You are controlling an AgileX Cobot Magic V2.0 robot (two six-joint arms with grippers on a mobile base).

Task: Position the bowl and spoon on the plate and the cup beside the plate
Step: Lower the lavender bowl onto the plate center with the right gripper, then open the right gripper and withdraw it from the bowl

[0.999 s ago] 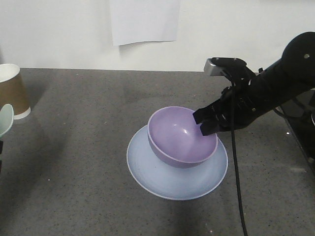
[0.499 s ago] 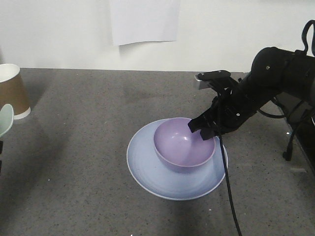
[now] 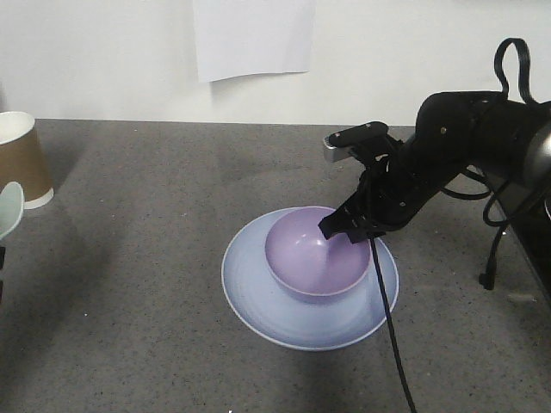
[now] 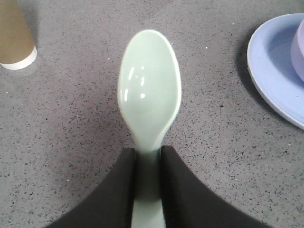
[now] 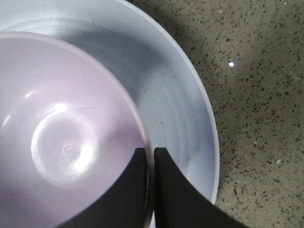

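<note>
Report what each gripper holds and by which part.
Left gripper: the spoon, clamped by its handle. Right gripper: the bowl, pinched at its rim, one finger inside and one outside, as it sits on the plate.

No text, label or number can be read anywhere (the white sheet on the wall looks blank).

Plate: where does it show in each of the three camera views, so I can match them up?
Front view: plate low centre, under the bowl.
Left wrist: plate in the upper right corner, cut off by the edge.
Right wrist: plate arcs round the bowl, top to right.
Shared landmark: the bowl standing on it, seen in all three.
</note>
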